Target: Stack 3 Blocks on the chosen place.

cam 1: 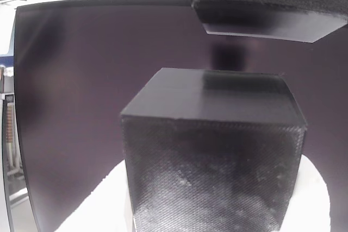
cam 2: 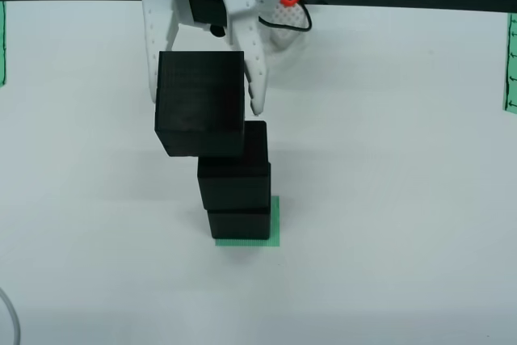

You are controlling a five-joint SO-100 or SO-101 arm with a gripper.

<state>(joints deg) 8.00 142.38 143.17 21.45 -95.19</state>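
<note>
Scene: an overhead view is showing a white table point(cam 2: 404, 199) with a white robot arm reaching in from twelve o'clock.
Gripper state: the gripper point(cam 2: 202, 107) is holding a black cube, the third block point(cam 2: 200, 103), its two white fingers point(cam 2: 252, 70) pressing the cube's left and right sides.
Stack so far: two blocks are sitting one on the other, the upper block point(cam 2: 238, 175) resting on the lower block point(cam 2: 239, 222).
Chosen place: the green striped square point(cam 2: 275, 224) is lying under the lower block, peeking out at its three o'clock and six o'clock edges.
Held cube's position: in the overhead view it is hanging above the stack, offset toward ten o'clock of it and tilted a little.
Close view: a textured cube point(cam 1: 212, 161) is filling the foreground, with a dark panel point(cam 1: 81, 80) behind it and another black shape at one o'clock; which cube this is cannot be told.
Step in hand: judging from this, the arm is carrying the last cube to the top.
Doing it well: the cube likely needs shifting toward four o'clock until it is centred, levelling, then lowering gently before the fingers open.
Risk: an off-centre or tilted release could topple the stack.
</note>
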